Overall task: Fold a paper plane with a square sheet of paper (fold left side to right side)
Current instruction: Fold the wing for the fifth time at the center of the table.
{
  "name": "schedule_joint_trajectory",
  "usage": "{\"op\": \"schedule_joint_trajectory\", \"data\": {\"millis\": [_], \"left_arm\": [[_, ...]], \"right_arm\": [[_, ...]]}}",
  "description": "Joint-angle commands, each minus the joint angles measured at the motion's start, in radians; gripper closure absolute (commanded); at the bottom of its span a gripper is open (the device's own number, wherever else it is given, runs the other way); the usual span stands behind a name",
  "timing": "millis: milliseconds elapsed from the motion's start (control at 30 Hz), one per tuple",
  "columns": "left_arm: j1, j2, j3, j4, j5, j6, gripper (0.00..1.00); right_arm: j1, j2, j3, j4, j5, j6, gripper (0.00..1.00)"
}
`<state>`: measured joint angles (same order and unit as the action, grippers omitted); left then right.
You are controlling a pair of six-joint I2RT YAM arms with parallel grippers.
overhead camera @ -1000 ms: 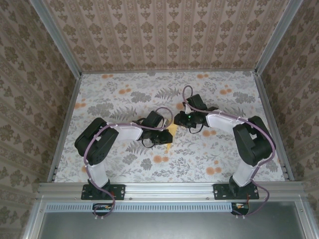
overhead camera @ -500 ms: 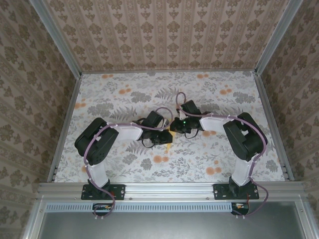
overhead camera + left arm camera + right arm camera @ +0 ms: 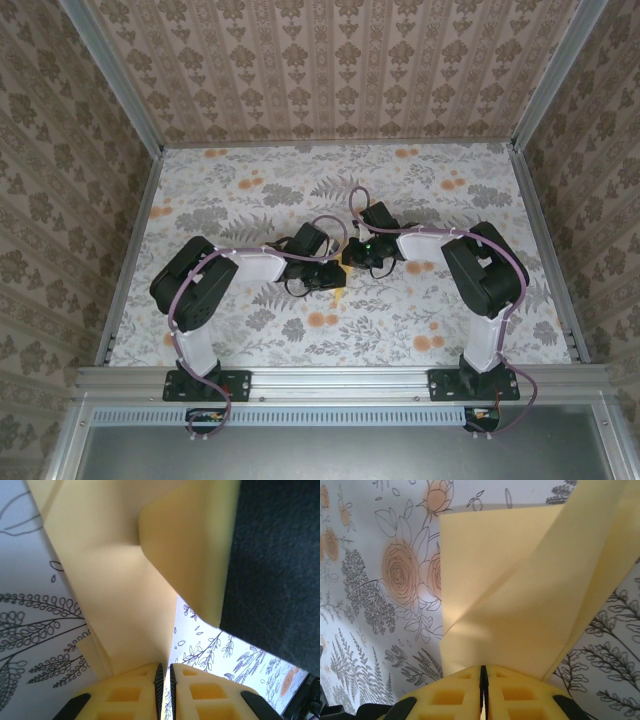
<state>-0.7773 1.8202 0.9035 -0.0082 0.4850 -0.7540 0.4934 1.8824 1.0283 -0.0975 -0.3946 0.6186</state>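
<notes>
The right tool (image 3: 483,671) has swung left, close beside the left tool (image 3: 165,672), both pinched on the thin yellow square sheet of paper (image 3: 520,595) bowed between them.

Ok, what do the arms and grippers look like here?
The left arm and right arm have bulky black joint housings, white links and black bases. A thin mauve cable loops along each. A small green light glows at the right wrist. The left gripper and right gripper have yellow fingers moulded with rectangular pockets.
</notes>
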Motion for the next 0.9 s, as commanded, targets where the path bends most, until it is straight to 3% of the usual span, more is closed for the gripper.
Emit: {"op": "schedule_joint_trajectory", "data": {"millis": [0,867], "left_arm": [[-0.005,0.053,-0.02,-0.107,-0.034,0.03,0.84],[-0.007,0.065,-0.021,-0.108,-0.026,0.032,0.84]], "right_arm": [[-0.002,0.023,0.03,-0.059,0.061,-0.047,0.88],[-0.069,0.079,0.126,-0.099,0.129,-0.104,0.88]]}}
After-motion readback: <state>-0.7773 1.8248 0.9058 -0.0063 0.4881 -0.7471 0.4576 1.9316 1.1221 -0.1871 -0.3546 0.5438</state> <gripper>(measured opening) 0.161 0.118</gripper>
